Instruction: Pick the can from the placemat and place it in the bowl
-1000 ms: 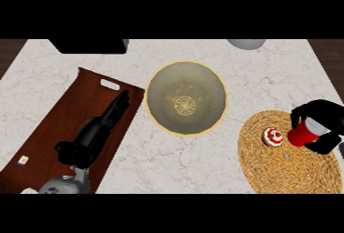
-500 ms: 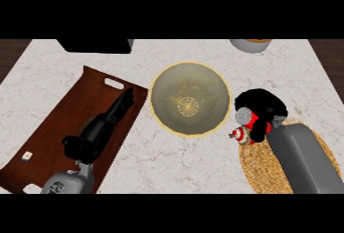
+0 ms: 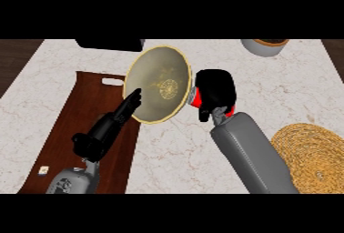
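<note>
Right hand (image 3: 215,93) curled round red can (image 3: 193,98), just beside bowl (image 3: 156,84) rim; left hand (image 3: 128,107) straight-fingered, empty. Can prob. light, stiff, smooth-walled, so side grip suits.

counter (image 3: 282,91) (marbled) | board (image 3: 80,118) | bowl (image 3: 158,84) | placemat (image 3: 312,157)

Bowl (image 3: 159,84) sits mid-tabletop (image 3: 282,86), the right hand (image 3: 215,91) just beside its right rim with the can (image 3: 194,98) between hand and bowl. Placemat (image 3: 314,157) lies well off at the right edge. Left of the bowl, a board (image 3: 70,118), with the left hand (image 3: 111,123) over it, fingertips at the bowl's left rim. Far back right, a pot (image 3: 264,46).
</note>
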You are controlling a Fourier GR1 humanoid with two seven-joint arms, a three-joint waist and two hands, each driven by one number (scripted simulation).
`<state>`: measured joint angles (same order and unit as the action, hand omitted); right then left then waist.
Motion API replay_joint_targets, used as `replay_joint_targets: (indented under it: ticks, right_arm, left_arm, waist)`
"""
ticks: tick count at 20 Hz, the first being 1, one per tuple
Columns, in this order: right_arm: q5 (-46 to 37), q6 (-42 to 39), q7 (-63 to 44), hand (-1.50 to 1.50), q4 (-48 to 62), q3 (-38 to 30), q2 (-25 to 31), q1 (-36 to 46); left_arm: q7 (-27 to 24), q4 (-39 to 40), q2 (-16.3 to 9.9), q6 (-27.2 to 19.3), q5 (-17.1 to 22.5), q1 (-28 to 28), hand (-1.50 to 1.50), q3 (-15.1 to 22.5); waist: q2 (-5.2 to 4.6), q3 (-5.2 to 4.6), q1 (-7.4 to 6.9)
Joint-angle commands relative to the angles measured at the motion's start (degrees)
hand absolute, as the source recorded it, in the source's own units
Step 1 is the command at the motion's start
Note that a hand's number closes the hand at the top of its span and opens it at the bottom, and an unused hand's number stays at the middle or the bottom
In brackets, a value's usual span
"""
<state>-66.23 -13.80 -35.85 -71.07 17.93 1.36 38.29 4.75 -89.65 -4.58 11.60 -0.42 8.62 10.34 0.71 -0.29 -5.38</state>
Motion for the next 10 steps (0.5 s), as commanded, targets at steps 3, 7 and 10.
replay_joint_targets:
  ticks: [3,7,10]
  right_arm:
    - [0.9,13.3,-21.1,1.50,-6.3,9.0,-1.3,8.2]
    - [3.4,19.9,-35.1,1.50,-8.3,14.4,-1.3,13.8]
    - [5.2,24.0,-40.8,1.50,-4.4,16.5,-1.3,19.0]
  left_arm:
    - [0.1,1.7,1.4,-0.3,-0.8,1.8,0.00,1.3]
    - [-0.1,2.1,1.8,-0.7,-0.2,3.1,0.00,0.1]
    - [0.9,1.7,2.0,-1.5,-1.8,3.1,0.00,1.2]
  waist:
    - [-0.54,0.21,-1.29]
    - [-0.64,0.17,-0.35]
    - [-0.98,0.17,-0.62]
